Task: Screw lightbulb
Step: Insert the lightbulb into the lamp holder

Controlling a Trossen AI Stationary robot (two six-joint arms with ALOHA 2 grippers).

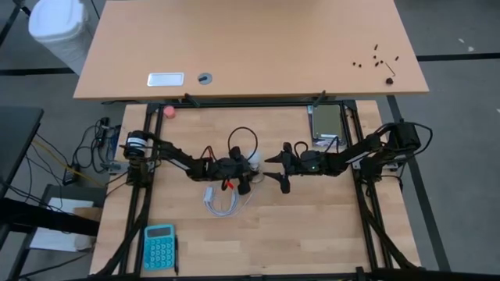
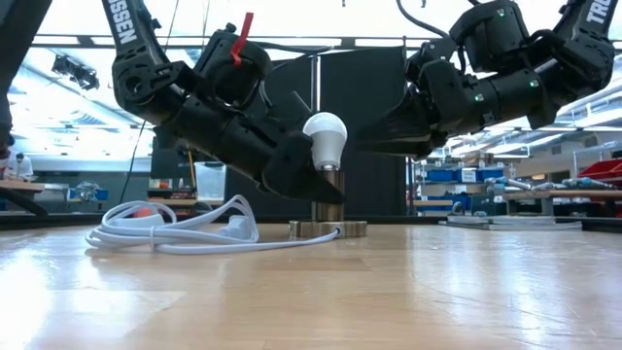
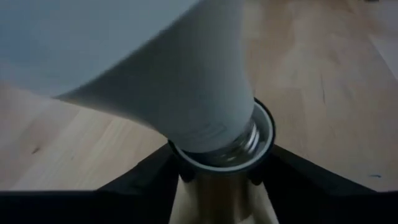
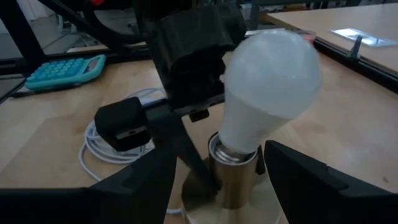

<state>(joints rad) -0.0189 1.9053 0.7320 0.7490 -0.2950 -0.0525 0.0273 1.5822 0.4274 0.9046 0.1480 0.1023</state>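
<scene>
The left gripper [image 3: 217,182] has its fingers [image 3: 140,183] closed against both sides of the brass lamp socket [image 2: 328,199], just under the collar. This looks meant to keep the socket from turning or tipping while the bulb is worked. The lightbulb [image 4: 270,74] sits with its screw base in the socket mouth at the centre of the high view. Its globe leans a little and a few threads show above the collar, so I judge it started but not yet screwed home.

The right gripper [image 4: 217,152] faces it from the right of the high view. Its fingers [image 4: 301,180] are spread, their tips still just short of the bulb, so they grasp nothing. That fits a lining-up for a grip and twist.

The socket's round base [image 2: 328,229] rests flat on the bench [image 1: 312,234]. Its white cord [image 2: 165,233] lies coiled just beside it, toward the lower left of the high view, near the left arm. A teal calculator [image 1: 159,246] sits well apart at the lower left and a pink ball [image 1: 169,111] at the upper left. The lower right of the bench is bare wood, so the right arm has room to swing there.
</scene>
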